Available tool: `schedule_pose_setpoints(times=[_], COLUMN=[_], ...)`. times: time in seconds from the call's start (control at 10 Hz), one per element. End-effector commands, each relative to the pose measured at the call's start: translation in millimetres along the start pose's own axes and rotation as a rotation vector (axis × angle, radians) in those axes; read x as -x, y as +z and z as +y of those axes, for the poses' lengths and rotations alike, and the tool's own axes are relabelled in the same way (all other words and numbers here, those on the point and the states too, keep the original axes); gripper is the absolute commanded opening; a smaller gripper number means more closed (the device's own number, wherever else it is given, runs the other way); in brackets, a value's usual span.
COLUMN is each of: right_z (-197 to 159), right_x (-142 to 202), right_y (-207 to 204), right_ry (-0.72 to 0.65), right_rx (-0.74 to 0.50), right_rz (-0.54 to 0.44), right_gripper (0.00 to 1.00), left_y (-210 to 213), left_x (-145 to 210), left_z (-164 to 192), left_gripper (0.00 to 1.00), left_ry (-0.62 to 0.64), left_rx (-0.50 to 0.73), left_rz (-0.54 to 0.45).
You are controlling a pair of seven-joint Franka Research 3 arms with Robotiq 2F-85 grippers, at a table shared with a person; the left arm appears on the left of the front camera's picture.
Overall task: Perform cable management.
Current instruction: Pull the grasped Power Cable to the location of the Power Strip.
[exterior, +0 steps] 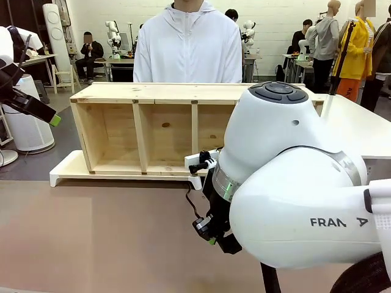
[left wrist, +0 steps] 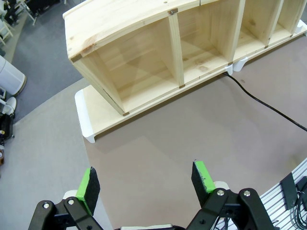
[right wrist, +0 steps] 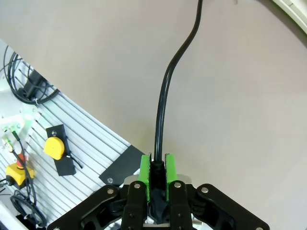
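The right gripper clamps the thin black power cable, probably to route its slack beside the wooden shelf; the left gripper hovers wide, empty.

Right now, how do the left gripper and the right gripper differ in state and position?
The left gripper is open and empty; the right gripper is shut on the cable. The left gripper hangs high over the table, facing the wooden shelf; the right gripper sits low near it. Both have green pads.
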State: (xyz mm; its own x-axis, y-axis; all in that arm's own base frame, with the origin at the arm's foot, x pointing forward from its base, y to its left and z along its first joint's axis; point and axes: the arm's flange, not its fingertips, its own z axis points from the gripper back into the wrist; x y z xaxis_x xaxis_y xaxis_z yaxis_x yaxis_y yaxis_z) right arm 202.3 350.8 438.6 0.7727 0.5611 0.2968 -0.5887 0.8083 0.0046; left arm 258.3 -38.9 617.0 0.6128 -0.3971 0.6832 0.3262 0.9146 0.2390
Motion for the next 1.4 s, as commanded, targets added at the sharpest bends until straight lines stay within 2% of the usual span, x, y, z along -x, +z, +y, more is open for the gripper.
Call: schedule_pose_setpoints(times=[0.0,0.4,0.9,1.3], right_z=[3.4,0.7,-68.6,-120.2], right_x=[-3.6,-0.3,57.1,88.7], right_y=[0.1,-0.3,53.0,86.0], right_ry=[0.02,0.001,-0.186,-0.29], right_rx=[-0.006,-0.001,0.011,0.165], right_rz=[0.002,0.001,-0.017,0.007], right_gripper=[0.16,0.16,0.16,0.16], left_y=[0.2,0.2,0.2,0.2], left_x=[-0.1,-0.1,-0.1,-0.1], left_z=[0.3,0.3,0.3,0.3], left_gripper=[1.0,1.0,1.0,1.0], left_ry=[0.0,0.0,0.0,0.0], left_rx=[-0.005,-0.005,-0.005,-0.005], left_rz=[0.0,0.0,0.0,0.0])
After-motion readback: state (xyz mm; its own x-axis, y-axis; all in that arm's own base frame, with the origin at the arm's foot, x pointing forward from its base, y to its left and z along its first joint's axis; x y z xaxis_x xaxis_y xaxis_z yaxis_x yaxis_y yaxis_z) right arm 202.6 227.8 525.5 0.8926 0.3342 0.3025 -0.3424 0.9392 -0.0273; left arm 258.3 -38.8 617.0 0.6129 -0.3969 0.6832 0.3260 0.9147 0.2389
